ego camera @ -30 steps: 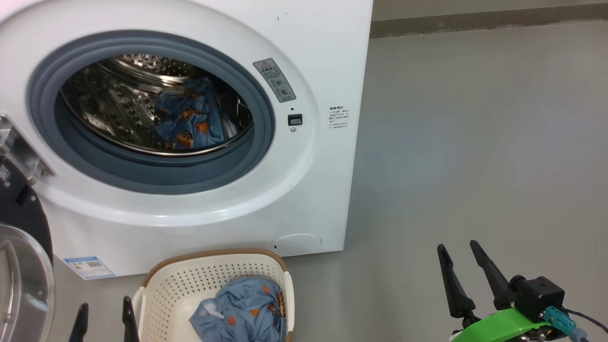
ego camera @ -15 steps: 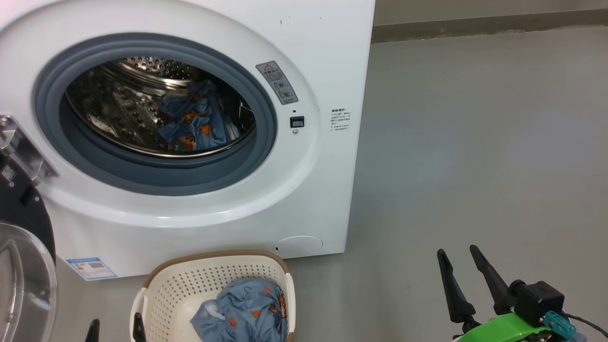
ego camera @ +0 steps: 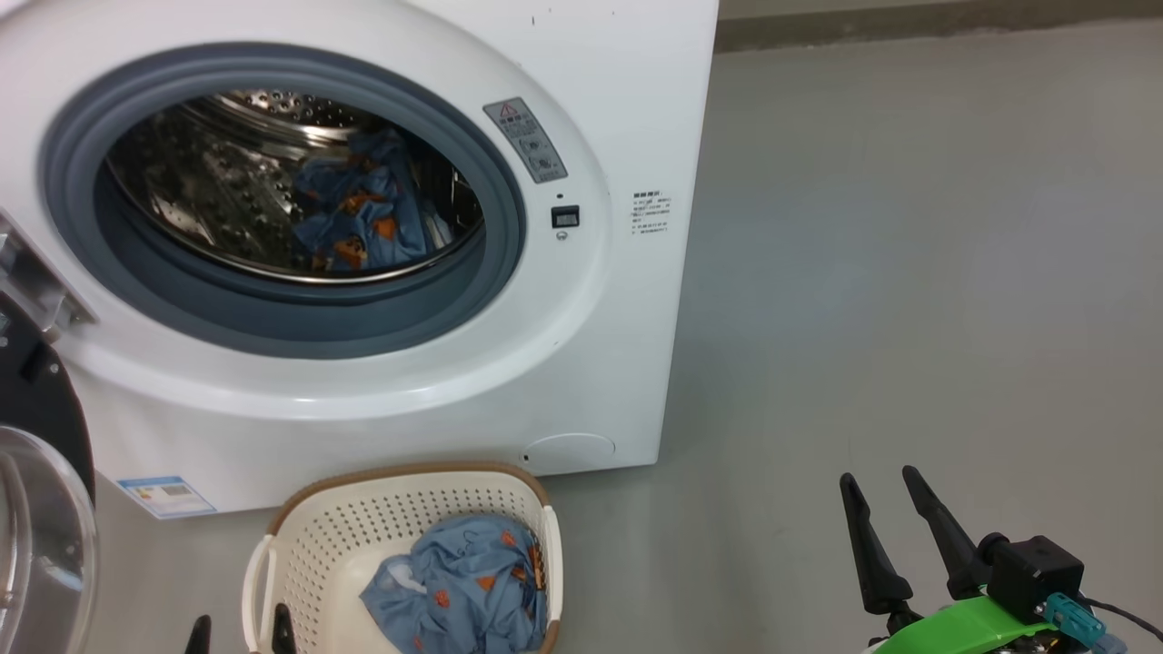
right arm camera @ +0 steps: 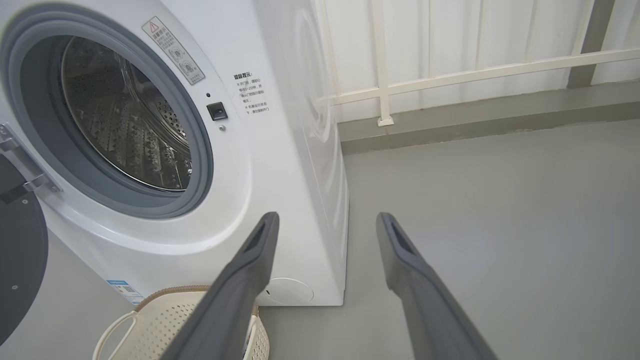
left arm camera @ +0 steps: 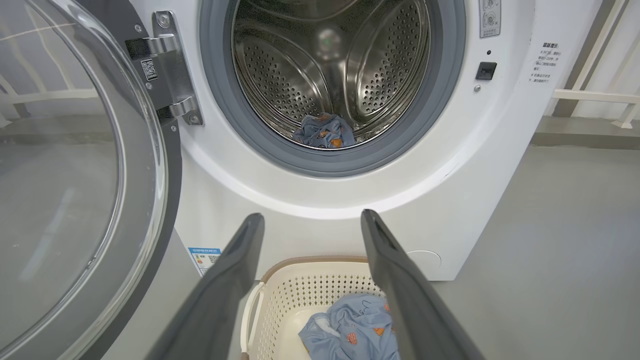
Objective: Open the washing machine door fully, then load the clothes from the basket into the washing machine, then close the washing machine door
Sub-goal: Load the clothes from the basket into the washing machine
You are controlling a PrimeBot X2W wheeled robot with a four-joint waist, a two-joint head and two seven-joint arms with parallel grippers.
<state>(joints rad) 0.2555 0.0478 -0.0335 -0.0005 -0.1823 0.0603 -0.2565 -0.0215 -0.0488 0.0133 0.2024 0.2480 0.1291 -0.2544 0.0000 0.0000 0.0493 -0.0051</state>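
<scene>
Head view: the washing machine door point(ego camera: 36, 509) is open, and clothes point(ego camera: 463, 581) lie in the basket point(ego camera: 400, 477) by the washing machine point(ego camera: 591, 363). The left gripper point(left arm camera: 310, 217) and right gripper point(ego camera: 879, 480) have fingers apart, empty.

washing machine point(ego camera: 627, 109): white front-loader in the upper left, round opening uncovered
door point(ego camera: 36, 427): swung open at the left edge, black ring with a clear glass bowl, cut off by the frame
gasket point(ego camera: 300, 318): grey ring around the steel drum point(ego camera: 200, 191)
clothes in drum point(ego camera: 363, 218): blue bundle with orange patches, toward the drum's right side
basket point(ego camera: 400, 477): cream with a brown rim, on the floor point(ego camera: 909, 272) just in front of the machine
clothes in basket point(ego camera: 463, 581): blue bundle with orange marks, in its right half
left gripper point(ego camera: 241, 625): two dark tips at the bottom edge, beside the basket's left handle, jaws apart
right gripper point(ego camera: 879, 479): lower right over bare floor, jaws apart, holding nothing, green mount point(ego camera: 963, 627) below
</scene>
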